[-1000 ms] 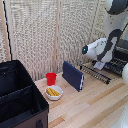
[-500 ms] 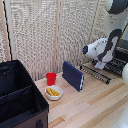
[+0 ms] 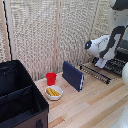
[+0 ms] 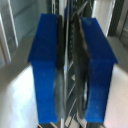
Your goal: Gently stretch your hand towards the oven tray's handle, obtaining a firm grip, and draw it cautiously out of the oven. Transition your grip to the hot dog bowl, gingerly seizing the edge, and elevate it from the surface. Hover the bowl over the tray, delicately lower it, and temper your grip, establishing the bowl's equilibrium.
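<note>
Where the exterior view begins on its left, a big black bin [image 3: 20,97] is seen at the edge of the wooden table [image 3: 92,107]. Just beside the bin, the hot dog bowl [image 3: 53,92] is found resting on the table, yellow-orange pieces lying inside it. A red plastic cup [image 3: 51,78] is placed upright just behind the bowl, apart from it. Further toward the exterior view's right, a dark blue rectangular slab [image 3: 73,75] is stood on edge, tilted slightly. Beyond the slab, the oven tray [image 3: 102,71] is seen as a rack of thin parallel bars, extended outward over the table. The white arm [image 3: 102,47] is bent down over the tray, and the oven [image 3: 121,50] is only partly visible behind it at the frame's edge. In the wrist view, the hand [image 4: 70,70] is shown with its two blue fingers [image 4: 47,65] pressed against thin dark bars of the tray, which is held clamped between them.
</note>
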Available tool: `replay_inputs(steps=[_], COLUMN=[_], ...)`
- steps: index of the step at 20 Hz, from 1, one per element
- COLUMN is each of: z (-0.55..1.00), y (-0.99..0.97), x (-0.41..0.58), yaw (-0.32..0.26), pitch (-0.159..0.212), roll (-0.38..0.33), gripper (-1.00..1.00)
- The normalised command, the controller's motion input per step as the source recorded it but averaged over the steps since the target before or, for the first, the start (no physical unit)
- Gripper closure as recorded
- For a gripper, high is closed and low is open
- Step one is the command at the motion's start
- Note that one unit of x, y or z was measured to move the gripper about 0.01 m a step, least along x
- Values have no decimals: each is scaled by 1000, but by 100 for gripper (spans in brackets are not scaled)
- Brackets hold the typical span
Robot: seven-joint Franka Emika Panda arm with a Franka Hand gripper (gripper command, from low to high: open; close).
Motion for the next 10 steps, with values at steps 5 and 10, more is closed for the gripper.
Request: replay_inputs(steps=[5, 10], z=[-43, 0], y=[846, 876], x=[30, 55], yaw=[56, 29], pitch=[0, 0], roll=[6, 10], gripper=[100, 100])
